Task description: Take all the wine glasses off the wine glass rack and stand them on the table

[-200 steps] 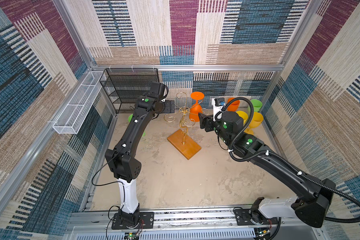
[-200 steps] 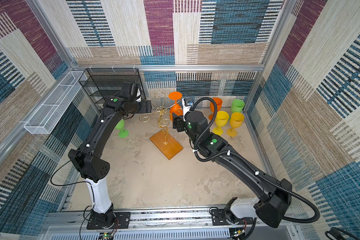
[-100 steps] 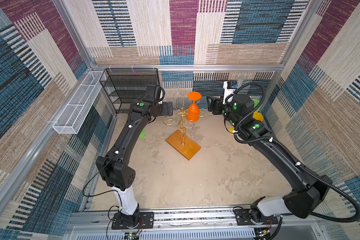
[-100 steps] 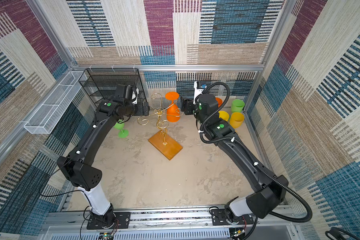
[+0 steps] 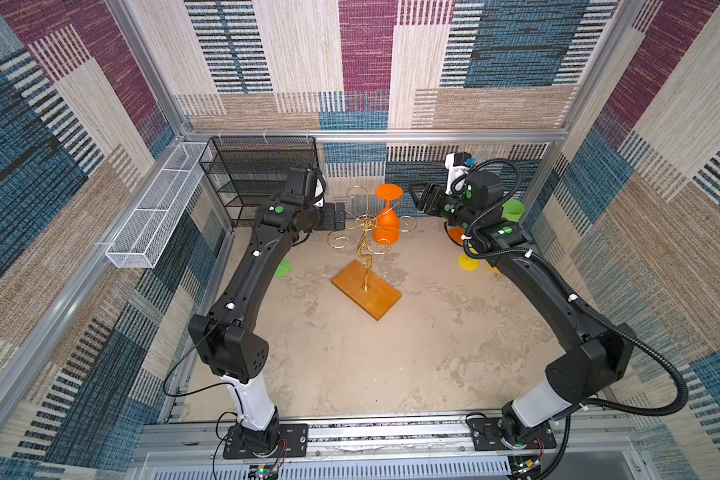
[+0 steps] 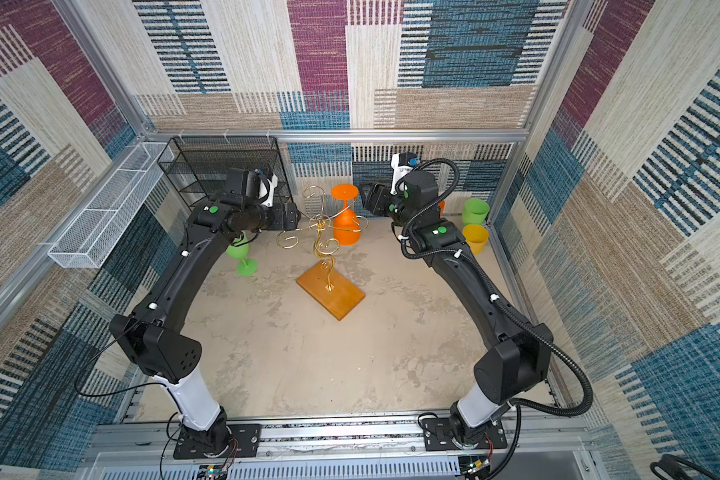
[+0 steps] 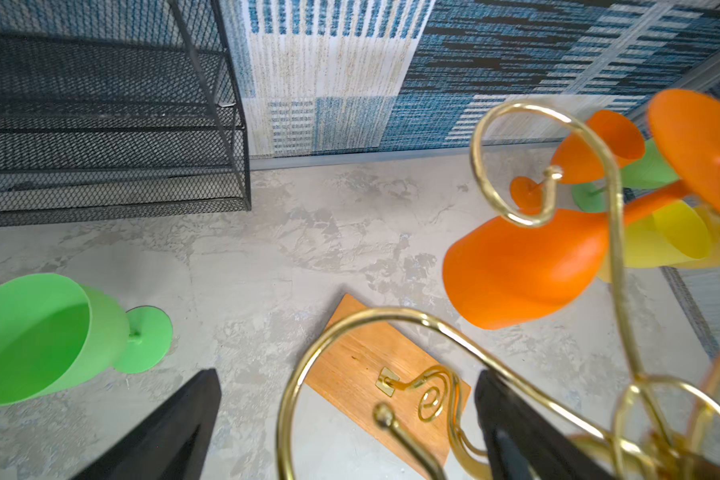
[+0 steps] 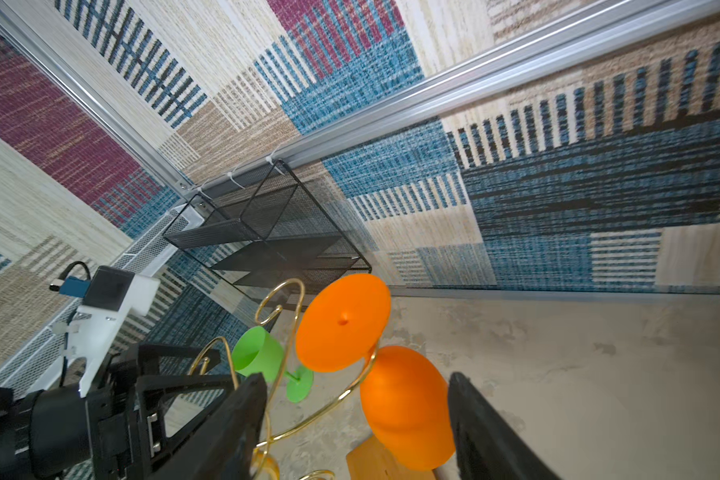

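Wine glass [image 5: 386,226]: smooth orange | rack [image 5: 374,297]: curled gold wire | left claw [image 5: 340,216], right claw [image 5: 415,197]: wide

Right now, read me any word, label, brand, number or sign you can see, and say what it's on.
None: no readable text in any view.
The wine glass rack, the orange wine glass hanging on it, the black mesh shelf and the white mesh tray carry no lettering.
The round green stickers on both arms are blank.
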### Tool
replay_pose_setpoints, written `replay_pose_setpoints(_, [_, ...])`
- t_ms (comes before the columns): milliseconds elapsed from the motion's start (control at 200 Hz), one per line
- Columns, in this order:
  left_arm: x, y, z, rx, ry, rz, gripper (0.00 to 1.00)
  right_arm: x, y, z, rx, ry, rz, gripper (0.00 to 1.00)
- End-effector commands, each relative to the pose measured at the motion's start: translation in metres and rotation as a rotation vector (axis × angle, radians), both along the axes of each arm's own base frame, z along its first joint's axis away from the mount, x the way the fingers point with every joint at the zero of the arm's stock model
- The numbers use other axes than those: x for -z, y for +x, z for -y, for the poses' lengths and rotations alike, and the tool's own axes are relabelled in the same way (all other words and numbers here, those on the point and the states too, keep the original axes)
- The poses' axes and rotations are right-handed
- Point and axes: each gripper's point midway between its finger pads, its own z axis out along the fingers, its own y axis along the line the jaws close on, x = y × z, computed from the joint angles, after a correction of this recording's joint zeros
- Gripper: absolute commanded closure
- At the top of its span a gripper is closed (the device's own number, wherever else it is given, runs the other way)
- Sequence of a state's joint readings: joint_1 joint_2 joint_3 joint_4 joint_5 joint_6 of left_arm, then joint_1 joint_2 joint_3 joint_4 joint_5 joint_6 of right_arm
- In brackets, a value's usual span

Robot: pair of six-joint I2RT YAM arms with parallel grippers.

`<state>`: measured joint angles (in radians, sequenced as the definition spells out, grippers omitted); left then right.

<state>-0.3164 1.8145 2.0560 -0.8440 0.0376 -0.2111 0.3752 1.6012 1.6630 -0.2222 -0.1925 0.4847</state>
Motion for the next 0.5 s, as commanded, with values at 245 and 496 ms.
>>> replay_pose_setpoints(245, [-0.023, 0.002, 0.016, 0.038, -0.096, -0.027, 0.01, -0.010, 0.008, -0.010, -0.054, 0.127, -0.014, 0.29])
replay_pose_setpoints(496, [-0.037, -0.007, 0.018, 0.054, -0.135, -0.025, 0.02, -0.002, 0.021, -0.015, -0.070, 0.194, -0.072, 0.30])
